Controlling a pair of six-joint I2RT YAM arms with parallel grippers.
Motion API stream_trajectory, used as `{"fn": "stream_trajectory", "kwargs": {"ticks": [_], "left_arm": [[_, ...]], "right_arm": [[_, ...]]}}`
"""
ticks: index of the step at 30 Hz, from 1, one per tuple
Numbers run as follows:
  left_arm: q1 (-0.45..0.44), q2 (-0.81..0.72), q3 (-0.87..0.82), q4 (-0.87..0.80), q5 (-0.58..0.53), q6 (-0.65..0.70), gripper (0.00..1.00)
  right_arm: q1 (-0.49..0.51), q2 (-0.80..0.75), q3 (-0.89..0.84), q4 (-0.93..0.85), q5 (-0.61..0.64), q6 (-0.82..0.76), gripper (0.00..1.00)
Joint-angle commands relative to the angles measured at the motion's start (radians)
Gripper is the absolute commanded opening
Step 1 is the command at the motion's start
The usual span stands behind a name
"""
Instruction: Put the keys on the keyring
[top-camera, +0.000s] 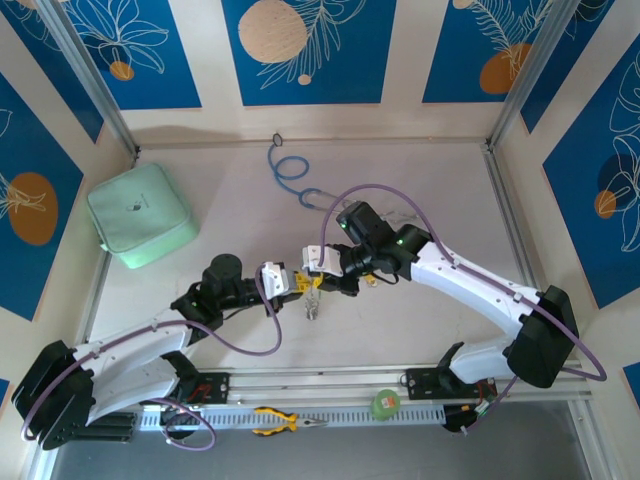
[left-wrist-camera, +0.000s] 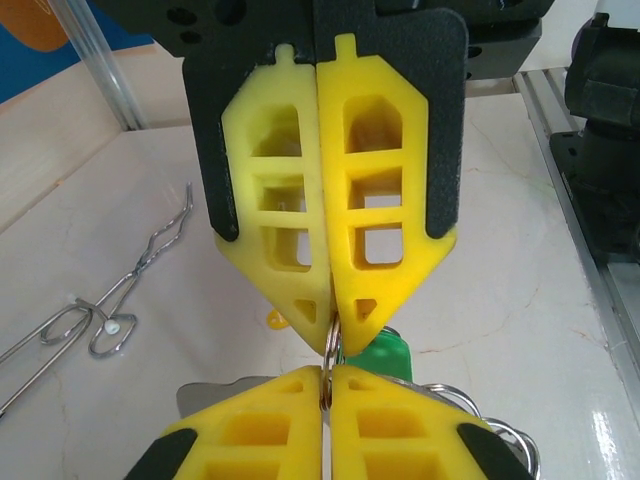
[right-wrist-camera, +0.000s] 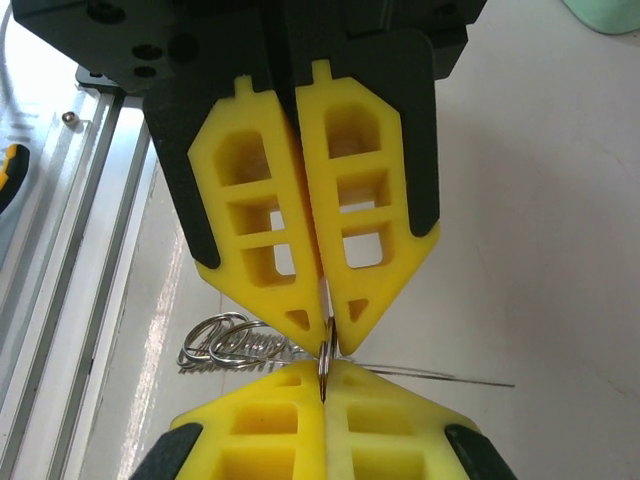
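My two grippers meet tip to tip over the middle of the table. The left gripper (top-camera: 302, 284) (left-wrist-camera: 328, 335) and the right gripper (top-camera: 320, 274) (right-wrist-camera: 325, 340) are both shut on one small silvery split ring (left-wrist-camera: 330, 365) (right-wrist-camera: 322, 372), seen edge-on. That ring belongs to the keyring, whose other loops and chain links (right-wrist-camera: 230, 345) (left-wrist-camera: 495, 425) bunch beside the fingers and hang below them (top-camera: 313, 306). The green key head (left-wrist-camera: 388, 355) shows just behind the held ring. A bit of the yellow key head (left-wrist-camera: 275, 320) peeks out behind my left gripper's finger.
A mint-green pouch (top-camera: 140, 215) lies at the back left. A blue-tubed stethoscope (top-camera: 292, 175) lies at the back centre. A pair of metal tongs lies on the table. Yellow-handled pliers (top-camera: 285, 422) and a round green disc (top-camera: 386, 403) rest on the near rail.
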Motion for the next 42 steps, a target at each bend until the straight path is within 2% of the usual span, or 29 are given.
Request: {"fn": "stream_trajectory", "kwargs": {"ticks": [1,5,8,10,13,14,16,21,29,37,42], "left_arm": [[-0.008,-0.003,0.016,0.096,0.020,-0.017,0.10],[-0.007,-0.005,0.012,0.109,0.023,-0.022,0.10],[-0.007,-0.005,0.008,0.121,0.031,-0.028,0.00],[-0.007,-0.007,0.006,0.127,0.031,-0.031,0.00],[-0.008,-0.014,-0.006,0.146,0.030,-0.038,0.00],[-0.007,-0.016,-0.010,0.153,0.030,-0.041,0.00],[-0.007,-0.016,-0.015,0.167,0.033,-0.051,0.00],[-0.007,-0.014,-0.025,0.194,0.042,-0.070,0.00],[-0.008,-0.013,-0.027,0.193,0.042,-0.067,0.00],[-0.008,-0.010,-0.027,0.195,0.045,-0.066,0.00],[-0.007,-0.014,-0.028,0.195,0.045,-0.068,0.00]], "right_arm": [[0.016,-0.022,-0.012,0.098,-0.136,0.037,0.00],[0.016,-0.024,-0.019,0.104,-0.146,0.045,0.00],[0.013,-0.033,-0.031,0.118,-0.155,0.056,0.00],[0.002,-0.047,-0.049,0.143,-0.151,0.075,0.00],[-0.054,-0.094,-0.112,0.215,-0.191,0.122,0.27],[-0.082,-0.109,-0.137,0.244,-0.219,0.141,0.31],[-0.119,-0.127,-0.175,0.282,-0.269,0.164,0.33],[-0.134,-0.122,-0.198,0.292,-0.292,0.165,0.33],[-0.154,-0.139,-0.207,0.266,-0.274,0.153,0.24],[-0.155,-0.142,-0.208,0.220,-0.234,0.118,0.26],[-0.153,-0.131,-0.199,0.212,-0.237,0.113,0.21]]}}
